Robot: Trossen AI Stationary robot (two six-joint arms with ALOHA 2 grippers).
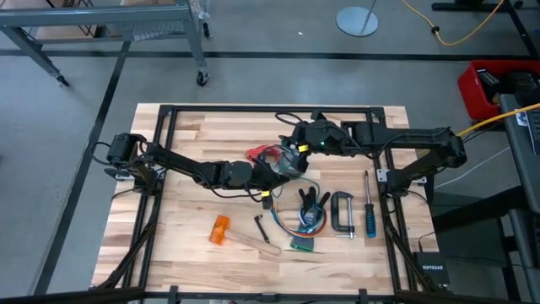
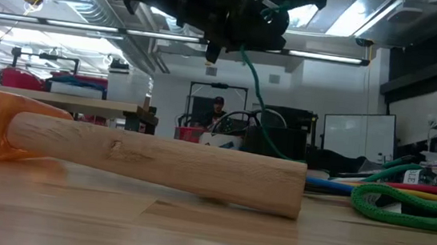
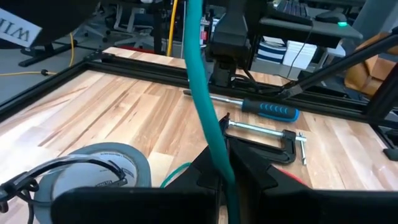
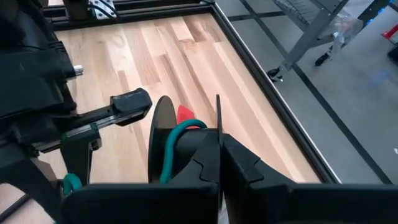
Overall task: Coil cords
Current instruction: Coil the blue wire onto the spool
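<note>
Wooden table (image 1: 186, 135), left gripper (image 1: 283, 162) clamping green cord (image 3: 205, 112), right gripper clamping black spool

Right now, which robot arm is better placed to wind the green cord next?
Probably left: the left gripper is shut on the thin teal-green cord. The right gripper pinches the black spool's rim.

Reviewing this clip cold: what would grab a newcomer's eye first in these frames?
Probably the two grippers meeting over the table's middle, the left gripper shut on a teal cord that runs up between its fingers, the right gripper pinching the rim of a black spool beside a red piece. Next, the orange-headed mallet lying near the front edge, with a C-clamp and blue-handled screwdriver to its right.
</note>
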